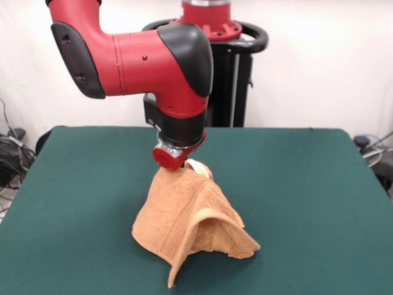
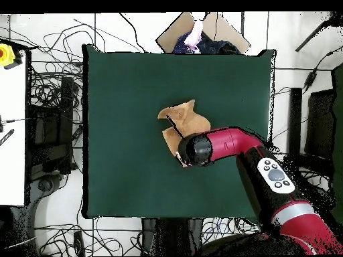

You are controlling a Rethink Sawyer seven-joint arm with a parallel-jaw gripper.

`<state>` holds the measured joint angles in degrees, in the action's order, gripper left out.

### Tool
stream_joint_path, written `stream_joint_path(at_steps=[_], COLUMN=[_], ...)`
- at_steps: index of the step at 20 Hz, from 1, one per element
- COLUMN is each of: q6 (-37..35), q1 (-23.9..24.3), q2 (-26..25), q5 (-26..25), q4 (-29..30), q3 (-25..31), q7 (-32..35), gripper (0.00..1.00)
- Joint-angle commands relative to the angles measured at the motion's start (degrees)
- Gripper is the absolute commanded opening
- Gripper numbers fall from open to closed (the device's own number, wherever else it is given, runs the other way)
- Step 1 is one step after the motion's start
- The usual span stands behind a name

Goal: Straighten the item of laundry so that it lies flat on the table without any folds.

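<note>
the item of laundry [image 1: 190, 218] [image 2: 185, 124], one orange-tan towel, is seen near the middle of the table [image 1: 307, 196] [image 2: 127, 100], pulled up into a tent shape with its peak lifted and its lower edges spread on the green top. one flat woven band is seen running down its front fold. one gripper [image 1: 177, 161] is positioned right at the towel's peak, touching it; its fingers are closed on the cloth. one red arm [image 1: 135, 58] [image 2: 231, 142] is seen above the towel. one cardboard box [image 2: 201, 30] is seen beyond the table's far edge in the overhead view.
</note>
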<state>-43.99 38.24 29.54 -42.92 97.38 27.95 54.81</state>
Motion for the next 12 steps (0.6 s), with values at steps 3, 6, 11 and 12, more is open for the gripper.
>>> stream_joint_path(at_steps=[3,6,11,12], q6=[7.18,7.07,7.05,7.20], q1=[-2.31,-2.50,-2.36,-2.28], q2=[-0.38,0.12,-0.05,-0.13], q5=[-3.25,-2.99,-2.88,-2.95], q4=[-2.62,-2.15,-2.22,-2.18], q3=[-0.81,-0.97,-0.93,-1.00], q7=[4.90,5.11,4.93,5.00], gripper=[0.00,0.00,0.00,0.00])
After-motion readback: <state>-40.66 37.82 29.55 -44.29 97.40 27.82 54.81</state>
